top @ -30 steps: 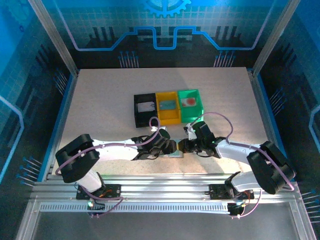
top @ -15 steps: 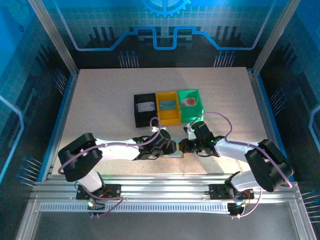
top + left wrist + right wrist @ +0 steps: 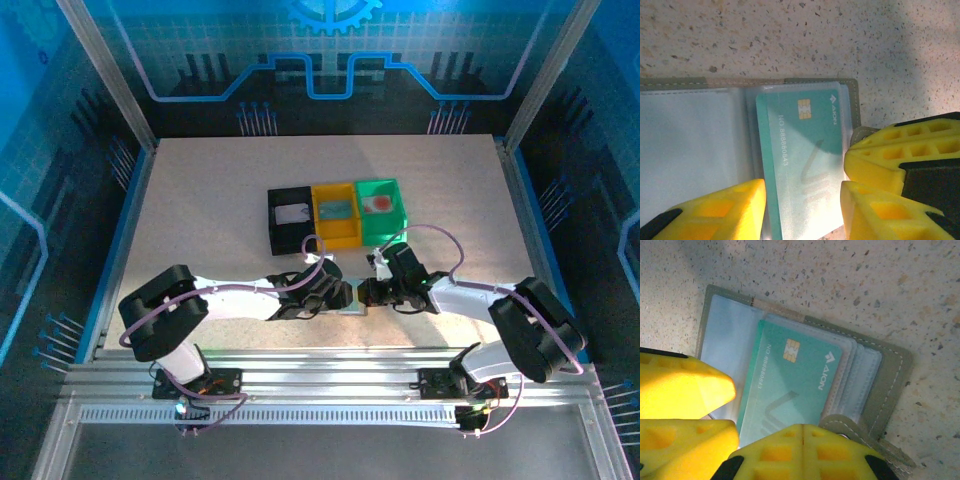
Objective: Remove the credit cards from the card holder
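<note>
Grey folding fabric card holder [image 3: 695, 135] lies open and flat on the pale speckled worktop [image 3: 200, 200], near the front edge, between the two arms and just short of the bin row.

Teal plastic chip card [image 3: 805, 145] lies skewed over the stacked clear pockets. It looks part-way out, but I can't tell how much is sleeved.

Right gripper [image 3: 801, 450]: jaws together, pressed down by the grey tab clasp [image 3: 885, 450]. My read is a hold-down, so the holder doesn't slide along with the card.

Left gripper [image 3: 802, 212]: jaws apart, yellow fingers [image 3: 715, 212] flanking the card's long edges at roughly card width. Can't tell whether they touch it yet. It looks lined up to pinch across the width and draw the card out along the pocket.

Behind, each bin holds one card:
- black plastic bin [image 3: 290, 242]: whitish card [image 3: 292, 213]
- yellow bin [image 3: 338, 236]: bluish card [image 3: 335, 208]
- green bin [image 3: 386, 230]: pale card with red-orange round mark [image 3: 380, 203]

So this is probably late in the job.

The surface is matte, gritty-looking and flat. A thin card would be awkward to lift off it, hence the edge grip while it's on the holder.

Room: blue-lit enclosure, aluminium posts, circuit-pattern wall panels, and slotted aluminium rails [image 3: 320, 375] carrying the arm bases.
</note>
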